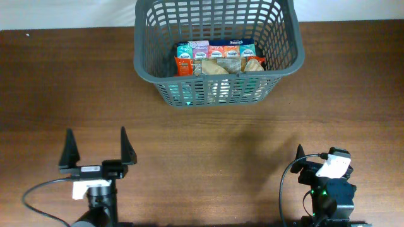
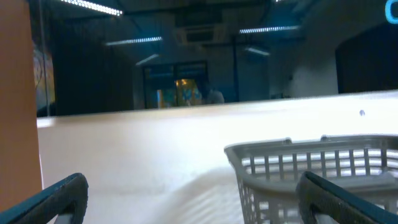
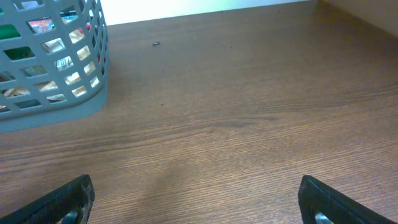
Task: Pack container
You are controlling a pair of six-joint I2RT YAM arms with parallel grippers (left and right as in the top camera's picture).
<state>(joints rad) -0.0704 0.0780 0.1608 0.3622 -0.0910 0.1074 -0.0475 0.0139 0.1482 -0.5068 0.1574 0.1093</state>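
Note:
The dark grey lattice basket [image 1: 218, 74] stands at the far middle of the brown table. Several colourful snack packets [image 1: 218, 58] lie inside it. My left gripper [image 1: 98, 151] is open and empty at the near left, well short of the basket. In the left wrist view its fingers [image 2: 199, 208] are wide apart, with the basket rim [image 2: 298, 150] ahead to the right. My right gripper [image 1: 319, 159] sits at the near right. In the right wrist view its fingers [image 3: 199, 205] are wide open over bare wood, and the basket wall [image 3: 56, 106] is at the upper left.
The wooden table [image 1: 208, 145] runs between the grippers and the basket. Its far edge meets a white wall behind the basket. A tiny dark speck [image 3: 156, 43] lies on the wood to the right of the basket.

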